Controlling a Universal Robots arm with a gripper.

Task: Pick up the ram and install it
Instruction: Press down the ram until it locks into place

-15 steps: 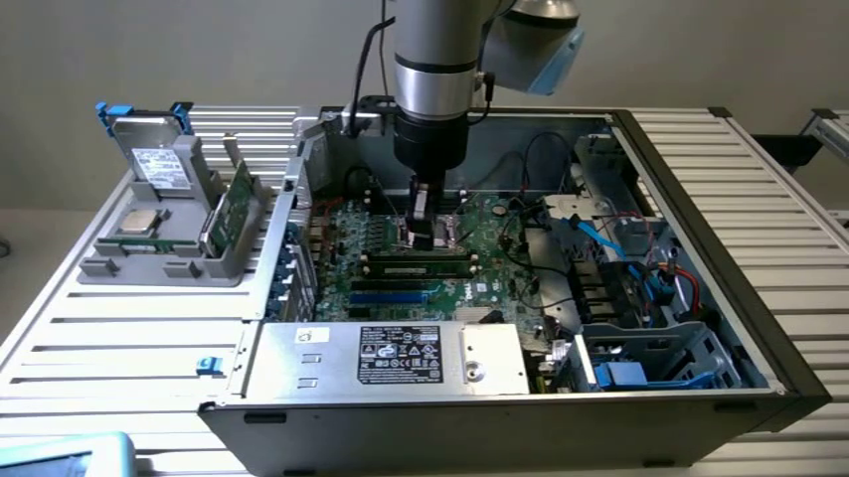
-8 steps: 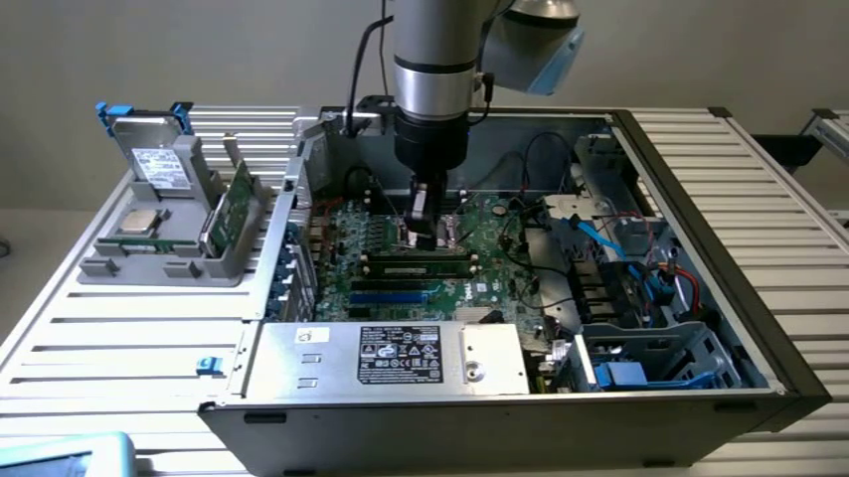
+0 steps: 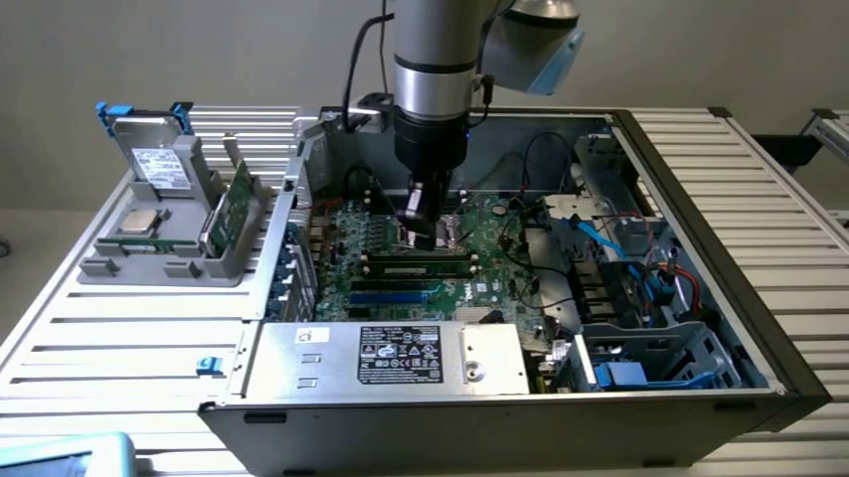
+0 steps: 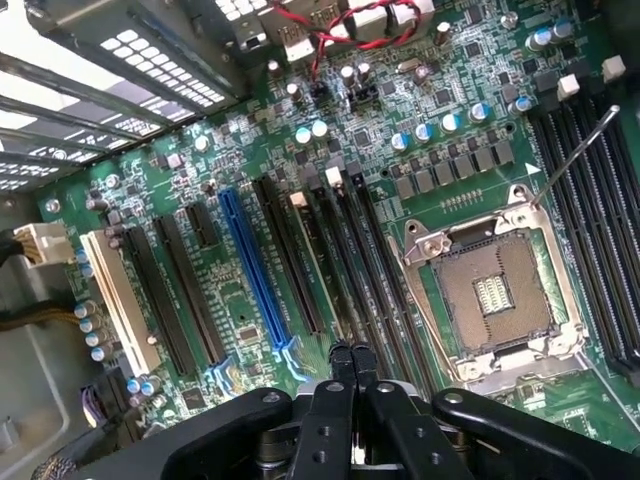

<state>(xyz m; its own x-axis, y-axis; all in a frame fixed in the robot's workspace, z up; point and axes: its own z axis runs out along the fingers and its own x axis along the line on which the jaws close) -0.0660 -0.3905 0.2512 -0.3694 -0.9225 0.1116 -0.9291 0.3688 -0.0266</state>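
1. inside an open computer case, a grey metal box with the side panel off, the robot arm reaches down over the green motherboard; its black gripper has both fingers pressed together, holding nothing that can be made out.
2. the ram, a long, thin dark stick with a row of chips, lies seated in a slot on the motherboard, just below the gripper tip in the exterior view.
3. seen from the wrist, the gripper hangs over long black slots, with a blue slot and a cream-coloured slot further along the board and the square, metal-framed processor socket open beside them.
4. small silver-capped cylinders and tiny chips stud the glossy green board.
5. a silver power supply box with a printed label sits at the near edge of the case.
6. to the exterior view's left of the case, a grey plastic holder carries a wider green circuit card upright and a square silver chip.
7. everything rests on a desk of ribbed pale aluminium slats, with a plain grey wall behind.
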